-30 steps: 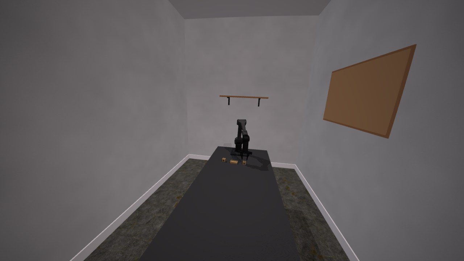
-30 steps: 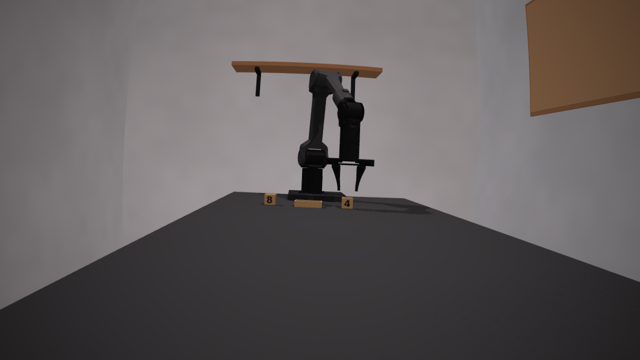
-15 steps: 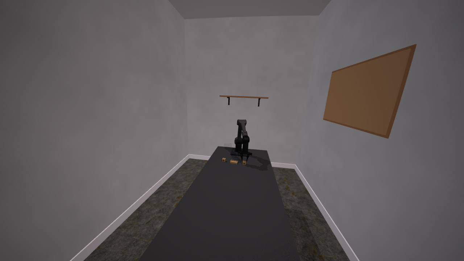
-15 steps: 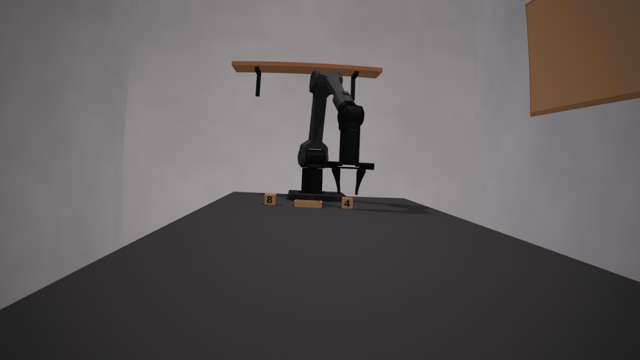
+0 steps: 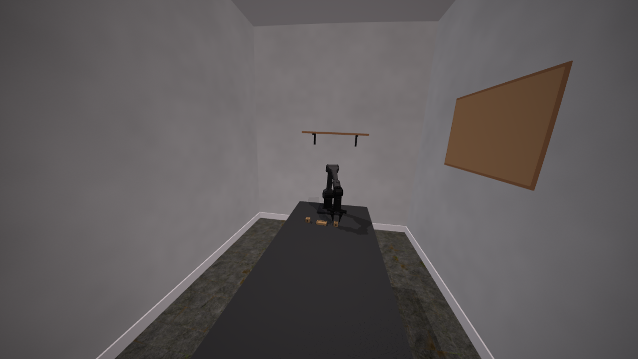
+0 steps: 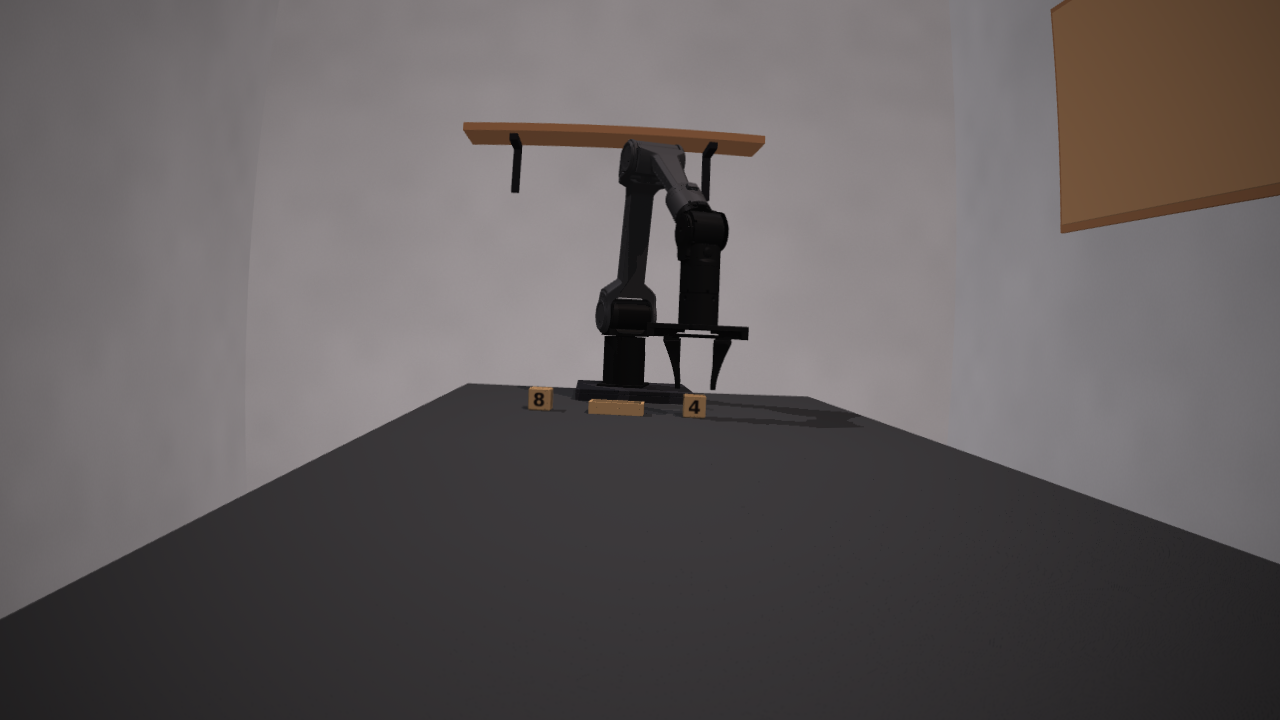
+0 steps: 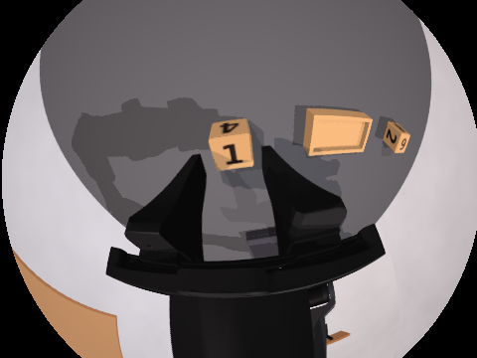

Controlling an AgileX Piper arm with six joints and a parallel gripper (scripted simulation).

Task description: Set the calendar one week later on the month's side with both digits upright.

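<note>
So far neither number cube is in the tray (image 5: 321, 224) (image 6: 615, 409) (image 7: 336, 151): the 4 cube (image 5: 336, 224) (image 6: 694, 406) (image 7: 232, 145) and 8 cube (image 5: 307, 220) (image 6: 539, 399) (image 7: 396, 137) flank it, the partly open, empty gripper (image 5: 336, 218) (image 6: 695, 387) (image 7: 232, 160) hovers by the former, and all placing remains.

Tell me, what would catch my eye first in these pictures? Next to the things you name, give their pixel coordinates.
Probably the dark robot arm, standing at the table's far end with its open gripper (image 5: 336, 219) (image 6: 695, 387) (image 7: 232, 160) pointing down. Then the small wooden tray (image 5: 321, 222) (image 6: 615, 408) (image 7: 336, 134) on the dark table, a numbered cube off either side. In the top view, the big brown board (image 5: 504, 129) on the right-hand wall stands out too.
</note>
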